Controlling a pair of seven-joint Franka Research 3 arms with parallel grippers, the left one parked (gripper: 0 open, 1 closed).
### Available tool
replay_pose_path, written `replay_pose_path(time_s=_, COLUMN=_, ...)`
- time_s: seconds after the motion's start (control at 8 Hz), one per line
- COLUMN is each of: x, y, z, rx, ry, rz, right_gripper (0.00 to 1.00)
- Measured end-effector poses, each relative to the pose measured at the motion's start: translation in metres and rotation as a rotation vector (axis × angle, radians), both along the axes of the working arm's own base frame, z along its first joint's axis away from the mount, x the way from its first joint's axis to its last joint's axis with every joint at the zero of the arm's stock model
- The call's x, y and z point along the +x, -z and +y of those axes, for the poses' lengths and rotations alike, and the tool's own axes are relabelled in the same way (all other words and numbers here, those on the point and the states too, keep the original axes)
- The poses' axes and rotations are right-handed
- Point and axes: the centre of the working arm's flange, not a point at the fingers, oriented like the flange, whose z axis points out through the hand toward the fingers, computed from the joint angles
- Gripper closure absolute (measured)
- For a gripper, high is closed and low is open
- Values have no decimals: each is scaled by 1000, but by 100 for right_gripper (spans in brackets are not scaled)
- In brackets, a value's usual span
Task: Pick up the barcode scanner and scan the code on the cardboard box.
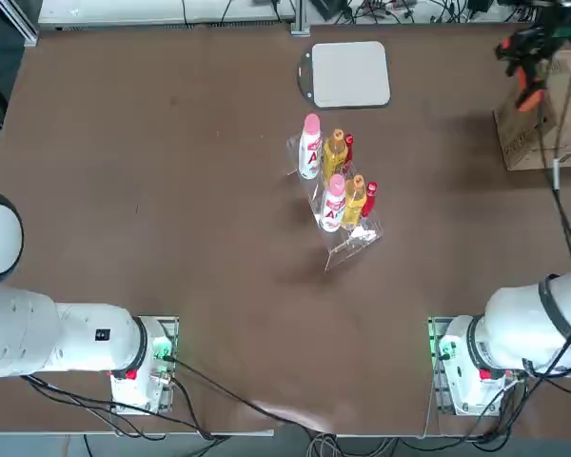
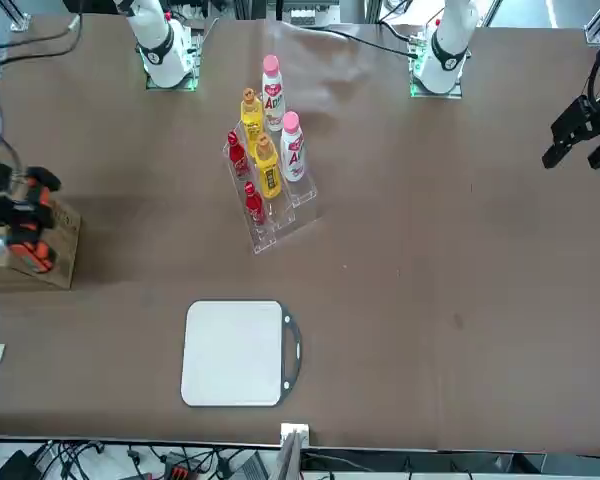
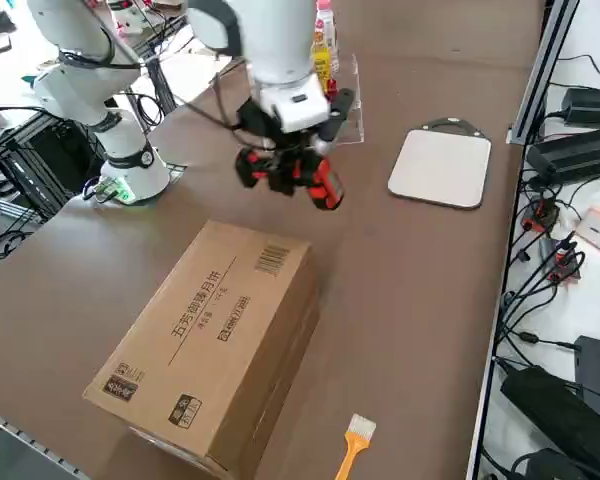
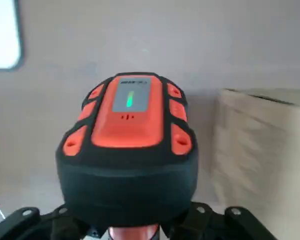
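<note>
The black barcode scanner (image 3: 320,188) with orange trim hangs in the air, held by my right gripper (image 3: 283,160), which is shut on it. It hovers just off the barcode end of the brown cardboard box (image 3: 210,335), which lies at the table's far right. From overhead the scanner (image 1: 526,74) overlaps the box's (image 1: 544,133) far-left corner. In the wrist view the scanner (image 4: 128,145) fills the middle with a green light lit on top, and the box (image 4: 262,150) stands beside it. From the front, the scanner (image 2: 27,228) is above the box (image 2: 66,238).
A clear rack of bottles (image 1: 338,181) stands mid-table. A flat grey-white pad (image 1: 348,74) lies at the far edge. An orange-handled brush (image 3: 352,445) lies beyond the box near the table's corner. Cables run along the right side.
</note>
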Motion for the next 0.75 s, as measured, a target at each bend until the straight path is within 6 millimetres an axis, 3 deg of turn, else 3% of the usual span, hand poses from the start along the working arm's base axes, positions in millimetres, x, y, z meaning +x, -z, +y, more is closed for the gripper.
replay_pose_path(time_s=0.12, x=0, y=23, z=43, rx=-8, ry=12, rz=-17, right_gripper=61)
replay_pose_path(time_s=0.38, x=-12, y=72, z=103, rx=-16, ry=41, rz=-49, right_gripper=61)
replay_pose_path(time_s=0.75, x=-43, y=146, z=154, rx=-23, ry=64, rz=-27, right_gripper=61)
